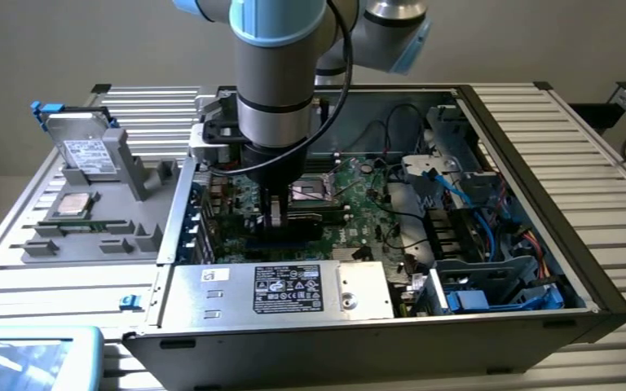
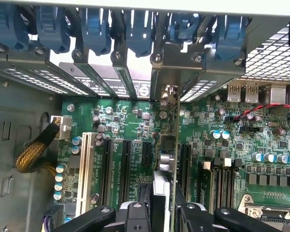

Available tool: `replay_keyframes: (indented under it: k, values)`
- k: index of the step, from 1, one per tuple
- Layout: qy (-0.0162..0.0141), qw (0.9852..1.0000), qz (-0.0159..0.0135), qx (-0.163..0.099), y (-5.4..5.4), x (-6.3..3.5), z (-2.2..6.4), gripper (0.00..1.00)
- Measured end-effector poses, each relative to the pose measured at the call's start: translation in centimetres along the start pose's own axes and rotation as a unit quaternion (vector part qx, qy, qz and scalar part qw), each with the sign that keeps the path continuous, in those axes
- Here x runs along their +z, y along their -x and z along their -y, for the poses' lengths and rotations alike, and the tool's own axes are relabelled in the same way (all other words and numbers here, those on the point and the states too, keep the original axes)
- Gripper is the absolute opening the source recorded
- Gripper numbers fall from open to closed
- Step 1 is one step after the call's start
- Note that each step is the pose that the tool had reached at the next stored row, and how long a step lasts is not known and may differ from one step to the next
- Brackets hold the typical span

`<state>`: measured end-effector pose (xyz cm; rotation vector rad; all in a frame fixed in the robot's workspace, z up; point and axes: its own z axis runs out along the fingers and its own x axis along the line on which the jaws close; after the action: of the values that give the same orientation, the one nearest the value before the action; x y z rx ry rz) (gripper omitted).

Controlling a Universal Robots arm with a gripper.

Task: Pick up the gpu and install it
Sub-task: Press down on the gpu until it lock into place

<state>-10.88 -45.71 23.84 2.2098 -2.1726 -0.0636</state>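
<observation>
Already, operator, you are well into this job; reading across the exterior view from its left to its right:

Parts tray (image 1: 95, 236): sits outside the case at the exterior view's left; you can see a drive and a processor chip resting on it, and no card with a bracket among them.

Arm: reaches down into the open computer case (image 1: 574, 269), just right of the tray.

Gripper (image 2: 165, 205): jaws clenched on the gpu, one finger on each face of the card, as the wrist view shows you.

Gpu (image 2: 170, 130): held on edge, upright, low over the motherboard (image 2: 125, 121); its silver bracket stands against the row of rear slot openings, beside the blue retention clips (image 2: 135, 29).

Slots: the card's lower edge looks lined up with one of the long black expansion slots (image 2: 183, 166); you cannot tell whether it is fully seated.

Progress: pick-up done, the card carried into the case and aligned. My judgement is that seating and letting go remain.

Power supply (image 1: 280, 289): at the case's near wall, apart from the card.
</observation>
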Motion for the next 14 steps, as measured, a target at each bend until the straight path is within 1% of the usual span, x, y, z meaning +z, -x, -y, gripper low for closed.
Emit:
replay_keyframes:
  k: [1,14]
  values:
    - [-0.0017,1.0,0.0021,0.007,0.01,-0.15,0.0,0.29]
    - [-0.0019,1.0,0.002,0.007,0.01,-0.16,0.03,0.29]
